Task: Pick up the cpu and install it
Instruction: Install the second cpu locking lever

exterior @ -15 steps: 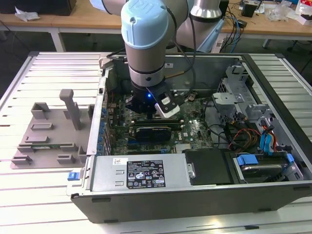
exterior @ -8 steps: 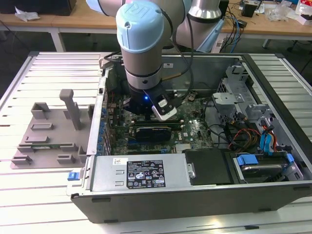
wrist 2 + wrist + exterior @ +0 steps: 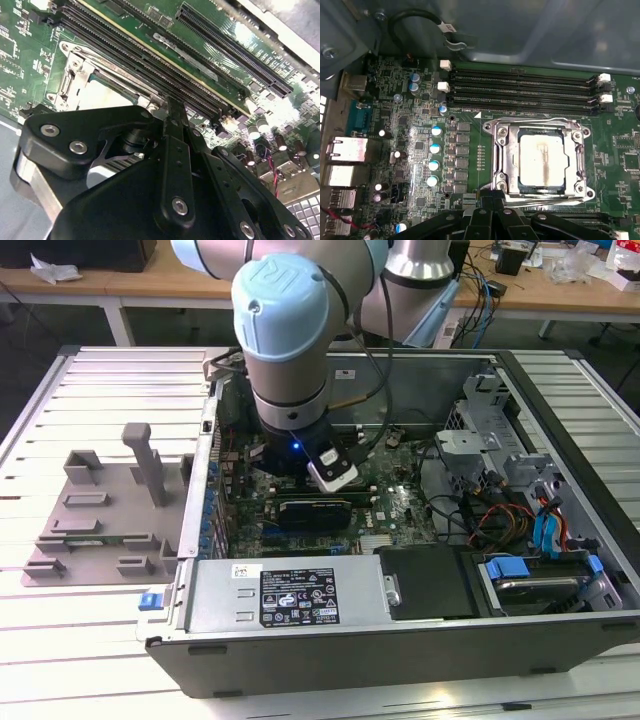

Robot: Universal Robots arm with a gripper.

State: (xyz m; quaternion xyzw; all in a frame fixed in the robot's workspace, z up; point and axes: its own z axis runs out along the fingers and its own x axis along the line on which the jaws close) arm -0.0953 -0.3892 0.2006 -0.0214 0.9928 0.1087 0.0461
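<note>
The cpu, a pale silver square with a faint brown streak on top, lies flat inside the metal socket frame on the green motherboard. The second wrist view shows a corner of the cpu beyond the black finger linkages. My gripper hovers just beside the socket's edge, its two black fingers pressed together with nothing between them. In the second wrist view the gripper points down at the board beside the memory slots. In the exterior view the arm's wrist reaches down into the open computer case.
Black memory slots run along one side of the socket. Capacitors and rear ports stand on another side. Cables and drive bays fill the case toward the exterior view's right. A grey fixture tray lies outside on the slatted table.
</note>
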